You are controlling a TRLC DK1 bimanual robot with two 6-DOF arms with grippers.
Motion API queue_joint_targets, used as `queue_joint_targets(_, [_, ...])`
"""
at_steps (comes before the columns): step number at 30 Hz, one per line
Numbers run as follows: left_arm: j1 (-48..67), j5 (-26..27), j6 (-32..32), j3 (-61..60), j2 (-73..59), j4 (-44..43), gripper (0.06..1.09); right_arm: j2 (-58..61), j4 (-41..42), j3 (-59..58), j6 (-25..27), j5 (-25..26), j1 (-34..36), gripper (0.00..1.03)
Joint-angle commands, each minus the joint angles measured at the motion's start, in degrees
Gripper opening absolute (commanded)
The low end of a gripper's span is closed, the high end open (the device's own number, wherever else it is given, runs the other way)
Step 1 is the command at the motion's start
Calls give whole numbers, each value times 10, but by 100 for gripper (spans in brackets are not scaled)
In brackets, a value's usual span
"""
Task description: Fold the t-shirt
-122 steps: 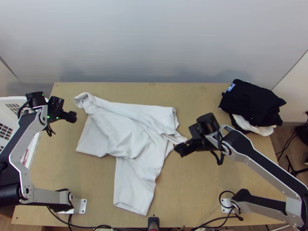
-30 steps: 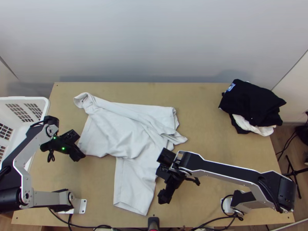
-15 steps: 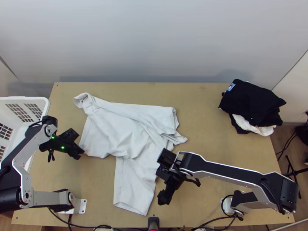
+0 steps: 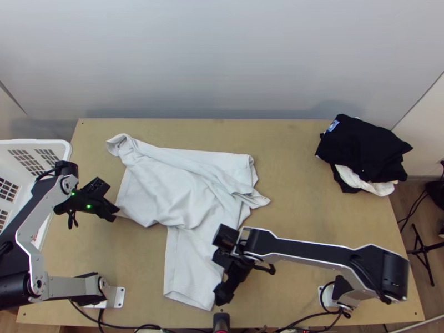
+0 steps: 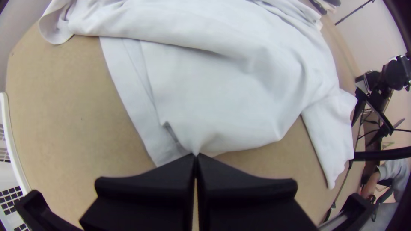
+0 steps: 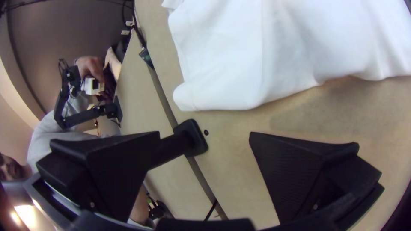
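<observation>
1. White t-shirt (image 4: 166,194): on the wooden table (image 4: 316,238), rumpled, partly folded over itself, one section running toward the near edge.
2. Left gripper (image 4: 116,214): at the shirt's left side; fingers pressed together, a pinch of the fabric's edge between their tips.
3. Right gripper (image 4: 221,295): beside the near-edge section; fingers wide apart, nothing between them.
4. Dark garments (image 4: 363,147): piled at the far right corner, white cloth (image 4: 366,182) poking out beneath.
5. White basket (image 4: 53,142): left side.
</observation>
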State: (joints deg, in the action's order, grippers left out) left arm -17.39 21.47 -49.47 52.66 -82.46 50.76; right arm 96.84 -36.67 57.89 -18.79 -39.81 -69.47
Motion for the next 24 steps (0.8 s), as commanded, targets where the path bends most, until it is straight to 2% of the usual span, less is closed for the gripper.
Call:
queue_joint_targets(1, [0,1,11,-22,23,-27,10,52,35,26,-107,-6,-8,98])
queue_joint_targets(7, [4,3,17,-32,30,-39,10,70,35,35,-112,-4,-27,98])
queue_joint_targets(13, [10,3,23,-28,25,-57,10,85,51,45,-129,19,-30,98])
queue_joint_targets(18, [21,3,37,-30,20,-74,10,101,41,79,-127,18,-38,94])
queue_joint_targets(22, [24,3,40,-37,16,-80,10,113,34,103,-109,19,-54,76])
queue_joint_targets(23, [24,3,41,-39,16,-82,10,115,31,111,-102,21,-57,65])
queue_joint_targets(24, [24,3,42,-41,16,-87,10,119,30,118,-93,29,-59,47])
